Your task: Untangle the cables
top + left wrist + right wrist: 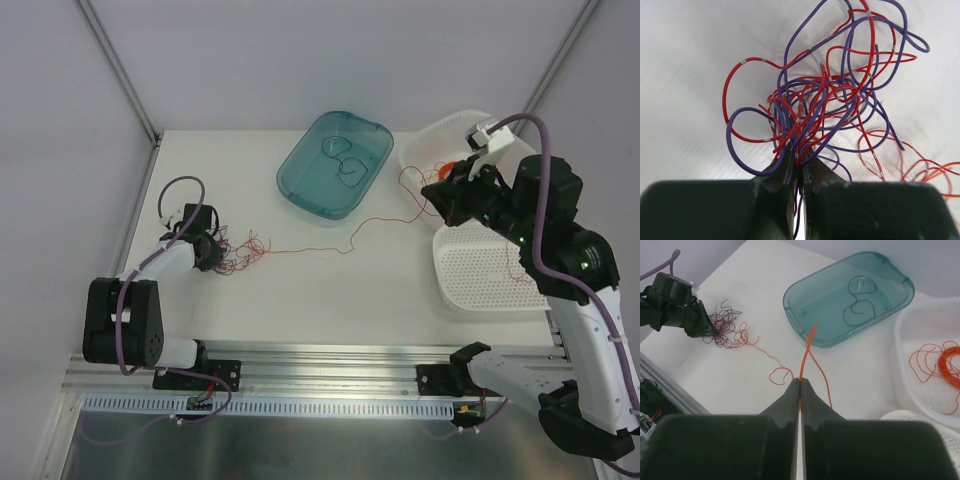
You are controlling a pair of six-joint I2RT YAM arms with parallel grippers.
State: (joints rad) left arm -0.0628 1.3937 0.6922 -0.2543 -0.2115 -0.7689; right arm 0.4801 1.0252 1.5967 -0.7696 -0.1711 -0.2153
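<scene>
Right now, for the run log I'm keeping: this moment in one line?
left gripper: shut on wad | right gripper: shut on orange wire | tray: dark wire inside | task: unfinished

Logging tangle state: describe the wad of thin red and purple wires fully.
The wad of thin red and purple wires is a loose knot of curly loops, seemingly plastic-coated, with pale bands. It lies on the white table, left gripper shut on its near strands. One thin orange-red strand trails right toward the shut right gripper.
</scene>
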